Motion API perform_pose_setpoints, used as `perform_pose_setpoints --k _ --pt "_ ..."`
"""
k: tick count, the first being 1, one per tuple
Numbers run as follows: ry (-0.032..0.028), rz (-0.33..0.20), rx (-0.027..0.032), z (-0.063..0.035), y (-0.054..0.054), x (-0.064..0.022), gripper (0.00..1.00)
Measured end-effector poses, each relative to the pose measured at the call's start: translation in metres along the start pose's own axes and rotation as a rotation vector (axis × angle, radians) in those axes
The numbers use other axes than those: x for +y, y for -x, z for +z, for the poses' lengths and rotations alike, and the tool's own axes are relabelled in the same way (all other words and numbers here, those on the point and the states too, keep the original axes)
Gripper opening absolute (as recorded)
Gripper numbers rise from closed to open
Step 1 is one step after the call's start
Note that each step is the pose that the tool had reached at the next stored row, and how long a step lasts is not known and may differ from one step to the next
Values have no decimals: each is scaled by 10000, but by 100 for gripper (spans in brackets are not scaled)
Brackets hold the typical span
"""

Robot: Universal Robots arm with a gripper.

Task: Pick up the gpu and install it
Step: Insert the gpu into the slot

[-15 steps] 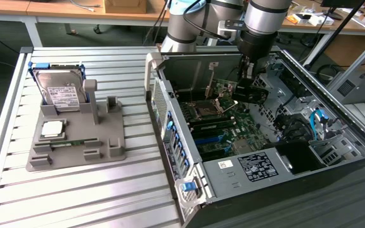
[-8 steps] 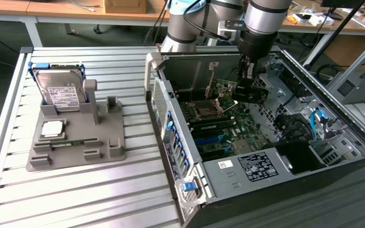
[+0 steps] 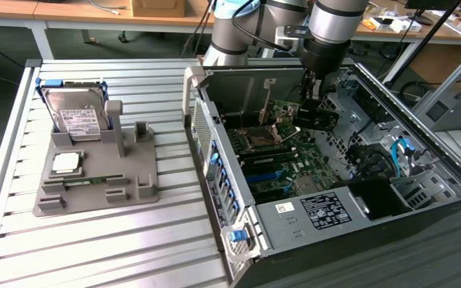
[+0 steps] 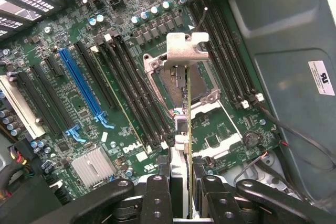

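Observation:
My gripper (image 3: 311,95) hangs inside the open computer case (image 3: 214,150), shut on the gpu (image 3: 317,117), a dark flat card held upright above the motherboard (image 3: 283,162). In the wrist view the gpu (image 4: 187,124) shows edge-on between my two black fingers (image 4: 157,192), and its silver end bracket (image 4: 185,48) points away from the camera. The card hovers over the open processor socket (image 4: 167,80) without touching the board. The long blue slot (image 4: 81,85) lies off to one side of the card, several slots away.
A grey fixture (image 3: 94,180) stands on the slatted table at the exterior view's left. It holds a silver hard drive (image 3: 77,117), a processor chip (image 3: 66,162) and a green memory stick (image 3: 86,180). Case walls, drive bays and cables (image 3: 398,150) surround the board.

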State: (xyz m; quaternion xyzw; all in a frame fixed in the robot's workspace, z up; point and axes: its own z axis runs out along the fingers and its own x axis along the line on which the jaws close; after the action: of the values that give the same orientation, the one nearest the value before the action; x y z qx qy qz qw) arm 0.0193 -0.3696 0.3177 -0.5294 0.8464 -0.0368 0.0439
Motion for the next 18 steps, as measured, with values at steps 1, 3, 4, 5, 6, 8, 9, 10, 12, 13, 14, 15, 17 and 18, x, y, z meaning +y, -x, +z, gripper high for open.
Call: perform_pose_setpoints --k 1,3,4,5,6,8,9,10,12,13,14,15,17,18 --pt "1 -11 -1 0 0 0 27" --pt "2 -37 -4 0 0 0 27" --pt "2 -56 -6 0 0 0 27" --pt "4 -88 -10 0 0 0 27" --pt "5 -122 -13 0 0 0 27" --pt "8 -233 -25 0 0 0 27" --pt "10 -279 -30 0 0 0 27" --pt "15 -417 -46 0 0 0 27" --pt "22 -591 -65 0 0 0 27" --pt "27 -741 -81 0 0 0 27" --pt "35 -967 -106 0 0 0 27" --pt "40 -1126 -123 0 0 0 27" --pt "47 -1322 -145 0 0 0 27" --pt "51 -1434 -157 0 0 0 27"
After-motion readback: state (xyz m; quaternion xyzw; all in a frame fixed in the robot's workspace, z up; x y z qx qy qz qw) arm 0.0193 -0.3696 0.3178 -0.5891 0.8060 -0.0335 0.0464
